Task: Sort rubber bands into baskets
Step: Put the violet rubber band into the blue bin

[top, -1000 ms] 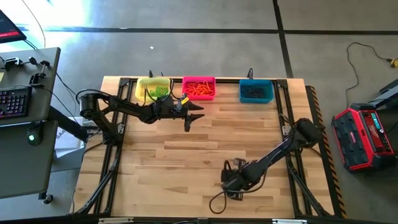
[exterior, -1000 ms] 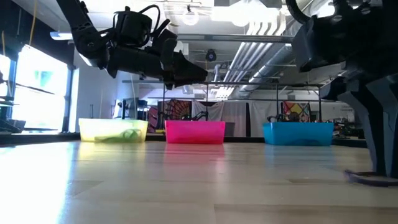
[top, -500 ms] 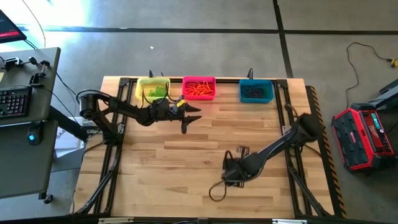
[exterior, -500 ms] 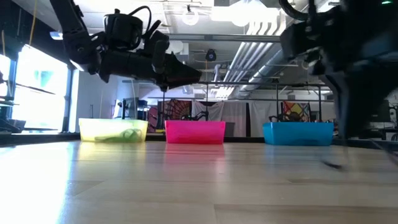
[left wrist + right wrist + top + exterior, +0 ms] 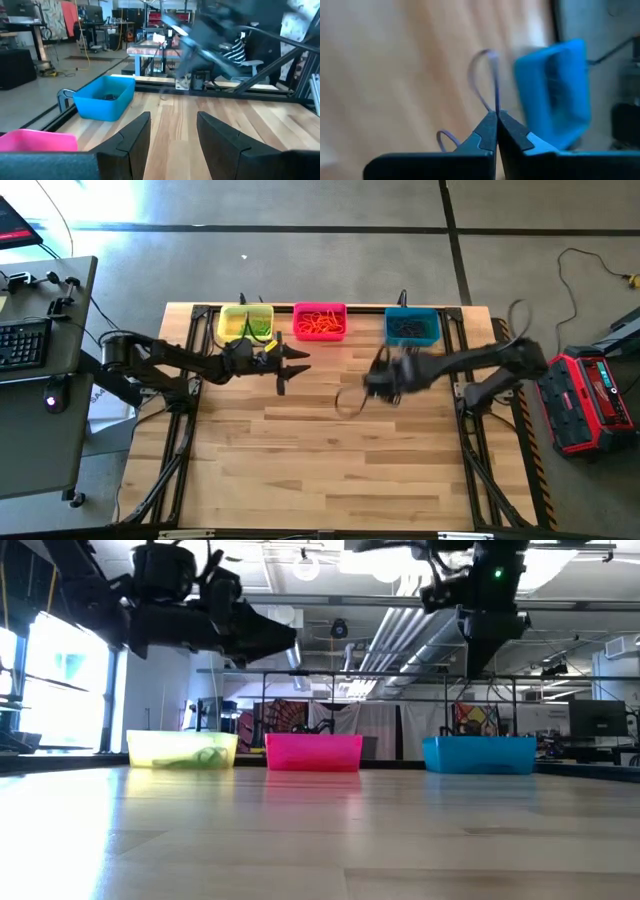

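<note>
L gripper point(image 5: 291, 367) hangs spread & empty just in front of the yellow plastic basket point(image 5: 245, 323) and pink-magenta plastic basket point(image 5: 320, 321). R gripper point(image 5: 372, 383), fingers pressed together, pinches a thin dark rubber band point(image 5: 487, 80), the teal-blue plastic basket point(image 5: 412, 326) just beyond. We judge: carry step; next, over the basket, then let go.

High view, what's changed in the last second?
The right gripper, fingers shut on a dark band, swung from the table's near edge up toward the teal basket. The left gripper, open and empty, pulled back a little toward the yellow basket. All three baskets stayed put.
</note>
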### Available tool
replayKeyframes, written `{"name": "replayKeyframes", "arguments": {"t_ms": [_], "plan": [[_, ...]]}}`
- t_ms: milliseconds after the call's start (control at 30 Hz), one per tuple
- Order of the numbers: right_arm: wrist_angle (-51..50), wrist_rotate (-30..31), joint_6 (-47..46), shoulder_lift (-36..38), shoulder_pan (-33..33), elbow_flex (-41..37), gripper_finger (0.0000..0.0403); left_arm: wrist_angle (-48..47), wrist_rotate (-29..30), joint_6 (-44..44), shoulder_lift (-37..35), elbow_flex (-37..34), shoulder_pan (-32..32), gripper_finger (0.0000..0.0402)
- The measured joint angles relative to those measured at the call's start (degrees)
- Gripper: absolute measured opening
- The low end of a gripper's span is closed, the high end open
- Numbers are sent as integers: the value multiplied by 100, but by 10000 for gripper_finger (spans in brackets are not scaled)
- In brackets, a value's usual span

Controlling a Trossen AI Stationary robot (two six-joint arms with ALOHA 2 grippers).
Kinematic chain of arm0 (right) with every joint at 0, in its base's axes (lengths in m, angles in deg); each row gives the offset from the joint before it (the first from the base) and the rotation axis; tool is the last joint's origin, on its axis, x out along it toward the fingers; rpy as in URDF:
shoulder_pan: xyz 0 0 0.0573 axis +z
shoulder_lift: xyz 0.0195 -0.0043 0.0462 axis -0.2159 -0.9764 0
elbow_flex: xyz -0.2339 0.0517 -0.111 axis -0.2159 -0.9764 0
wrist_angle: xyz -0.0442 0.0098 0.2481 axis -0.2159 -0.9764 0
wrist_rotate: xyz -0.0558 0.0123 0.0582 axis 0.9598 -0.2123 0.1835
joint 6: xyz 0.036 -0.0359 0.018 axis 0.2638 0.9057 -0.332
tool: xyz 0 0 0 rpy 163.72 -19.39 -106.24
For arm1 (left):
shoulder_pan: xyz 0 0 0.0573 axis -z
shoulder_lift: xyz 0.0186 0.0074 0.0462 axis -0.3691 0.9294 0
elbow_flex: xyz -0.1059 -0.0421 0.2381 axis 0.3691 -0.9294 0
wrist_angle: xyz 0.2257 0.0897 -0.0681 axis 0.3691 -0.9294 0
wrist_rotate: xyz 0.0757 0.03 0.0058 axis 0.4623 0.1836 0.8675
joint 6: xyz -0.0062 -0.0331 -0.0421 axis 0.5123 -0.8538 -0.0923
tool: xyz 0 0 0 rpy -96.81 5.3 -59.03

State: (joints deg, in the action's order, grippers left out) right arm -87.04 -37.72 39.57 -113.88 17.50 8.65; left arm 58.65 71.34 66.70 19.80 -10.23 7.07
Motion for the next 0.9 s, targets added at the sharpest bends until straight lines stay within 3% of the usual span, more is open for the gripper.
{"name": "replayKeyframes", "arguments": {"t_ms": [233, 500, 667, 900], "plan": [[1096, 129, 2159, 919, -2093, -598, 0, -41, 53, 20, -607, -395, 2, 154], [3257, -734, 4583, 1066, -4120, -1592, 0, -158, 244, 52, -1020, -626, -2, 154], [4335, -1152, 5040, 1052, -4958, -2105, 0, -295, 323, 37, -1064, -626, 0, 154], [4788, -1548, 5145, 1057, -5531, -2349, 0, -288, 411, 35, -1062, -626, -4, 154]]}}
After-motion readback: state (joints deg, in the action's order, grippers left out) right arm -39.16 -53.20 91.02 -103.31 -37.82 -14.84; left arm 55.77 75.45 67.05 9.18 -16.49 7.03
